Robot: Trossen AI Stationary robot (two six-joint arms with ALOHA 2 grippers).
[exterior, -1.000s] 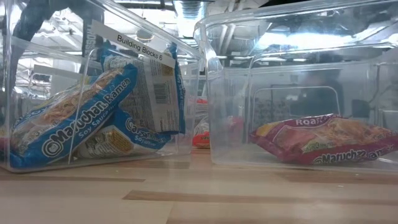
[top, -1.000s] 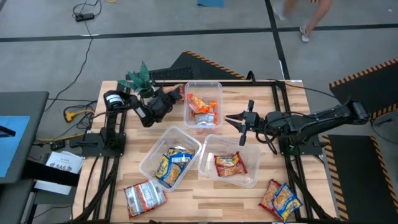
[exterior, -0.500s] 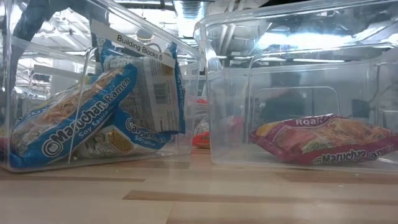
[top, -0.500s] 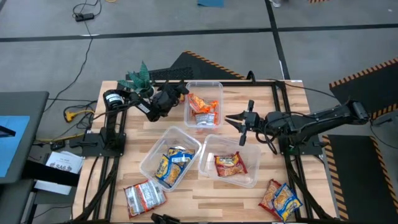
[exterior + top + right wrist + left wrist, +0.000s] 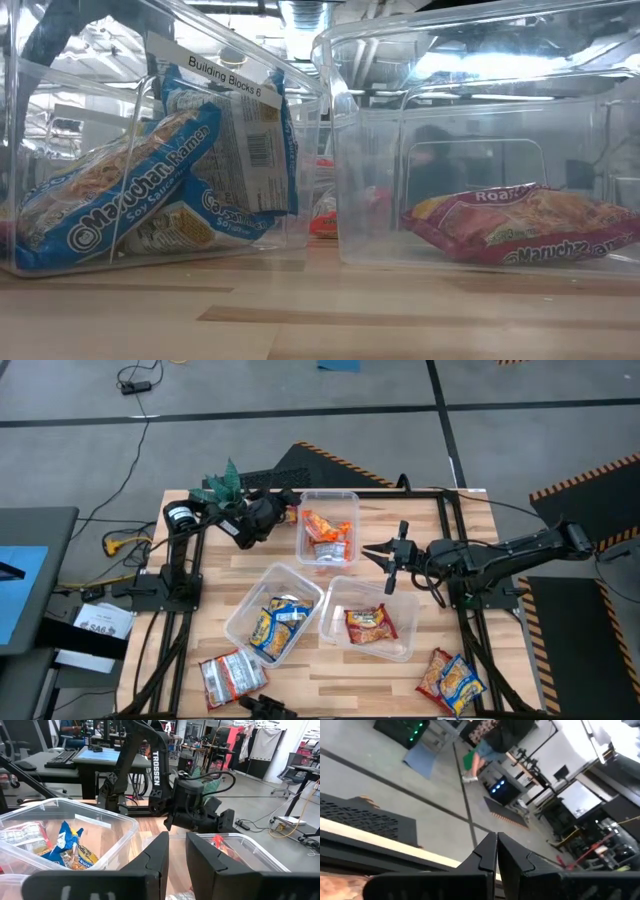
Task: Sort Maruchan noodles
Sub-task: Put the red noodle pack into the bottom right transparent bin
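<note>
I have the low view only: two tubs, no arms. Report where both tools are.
Observer: The left tool is shut with nothing in it, near the table's far edge, between the potted plant and the far tub holding orange packets.
Operator: Now the right one.
Observer: The right tool is open and empty, just right of that far tub.
Operator: List what is unsorted.
Observer: Loose packets lie at the front edge: silver-and-red packets front left, orange and yellow-and-blue packets front right.
</note>
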